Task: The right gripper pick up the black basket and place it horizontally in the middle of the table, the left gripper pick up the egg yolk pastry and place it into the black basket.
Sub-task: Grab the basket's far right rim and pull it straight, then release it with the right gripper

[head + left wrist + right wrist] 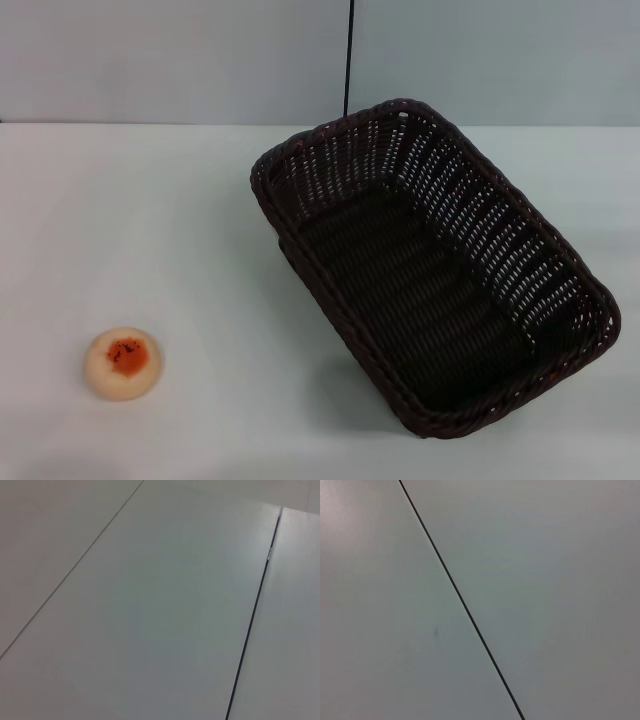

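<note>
a rectangular woven black basket is lying diagonally on the smooth white counter; a round cream egg yolk pastry is sitting well apart; neither end effector is showing.

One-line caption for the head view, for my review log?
Empty black basket sits diagonally right of centre on the white table; egg yolk pastry lies near left, no gripper in view.

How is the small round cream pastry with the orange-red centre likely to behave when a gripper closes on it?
The small round cream pastry with the orange-red centre looks soft and baked, so a firm squeeze would probably dent or crumble it. Its domed round shape suggests fingers may slip off. It sits flat on the white table, so rolling seems unlikely.
</note>
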Available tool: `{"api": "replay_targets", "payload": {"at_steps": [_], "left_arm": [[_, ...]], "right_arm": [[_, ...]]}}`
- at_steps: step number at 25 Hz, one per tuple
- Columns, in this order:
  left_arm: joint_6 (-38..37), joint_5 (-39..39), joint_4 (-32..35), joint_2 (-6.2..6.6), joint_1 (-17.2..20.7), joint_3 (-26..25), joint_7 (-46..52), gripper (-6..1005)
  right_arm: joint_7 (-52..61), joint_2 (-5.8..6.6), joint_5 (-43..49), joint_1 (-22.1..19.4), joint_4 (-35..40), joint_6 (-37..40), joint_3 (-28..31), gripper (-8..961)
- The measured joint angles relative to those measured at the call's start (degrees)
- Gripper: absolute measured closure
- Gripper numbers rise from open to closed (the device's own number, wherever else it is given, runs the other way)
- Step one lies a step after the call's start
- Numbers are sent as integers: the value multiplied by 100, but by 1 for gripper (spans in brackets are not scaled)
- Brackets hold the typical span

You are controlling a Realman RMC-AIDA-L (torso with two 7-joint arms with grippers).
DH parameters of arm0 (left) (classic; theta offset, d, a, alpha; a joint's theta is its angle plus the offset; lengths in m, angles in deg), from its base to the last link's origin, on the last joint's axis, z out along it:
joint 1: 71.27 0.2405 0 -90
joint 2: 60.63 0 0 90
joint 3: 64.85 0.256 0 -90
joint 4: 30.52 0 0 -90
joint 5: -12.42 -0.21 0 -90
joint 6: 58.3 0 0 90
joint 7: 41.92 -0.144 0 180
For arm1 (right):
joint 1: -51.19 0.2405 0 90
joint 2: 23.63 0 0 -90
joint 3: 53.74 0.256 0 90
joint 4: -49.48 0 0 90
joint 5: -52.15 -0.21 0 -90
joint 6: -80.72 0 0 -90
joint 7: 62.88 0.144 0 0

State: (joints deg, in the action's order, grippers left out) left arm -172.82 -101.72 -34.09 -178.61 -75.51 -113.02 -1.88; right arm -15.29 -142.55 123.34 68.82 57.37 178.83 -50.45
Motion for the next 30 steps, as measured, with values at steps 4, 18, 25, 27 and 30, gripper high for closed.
{"api": "replay_targets", "payload": {"at_steps": [4, 18, 25, 27, 30], "left_arm": [[1, 1, 0, 2, -8, 0, 17, 568], [32, 6, -4, 0, -124, -78, 55, 461], [45, 7, -2, 4, -140, -78, 56, 329], [49, 8, 15, 4, -139, -78, 57, 285], [56, 8, 45, 4, -138, -78, 56, 219]], "right_arm": [[4, 0, 1, -1, 0, 2, -5, 495], [447, 38, 47, 79, 463, -18, -678, 496], [3638, 244, 1318, 145, 3136, -50, -1918, 495], [4040, 273, 1589, 180, 3491, -27, -1973, 495], [5780, 369, 2807, 372, 5159, 176, -2232, 496]]}}
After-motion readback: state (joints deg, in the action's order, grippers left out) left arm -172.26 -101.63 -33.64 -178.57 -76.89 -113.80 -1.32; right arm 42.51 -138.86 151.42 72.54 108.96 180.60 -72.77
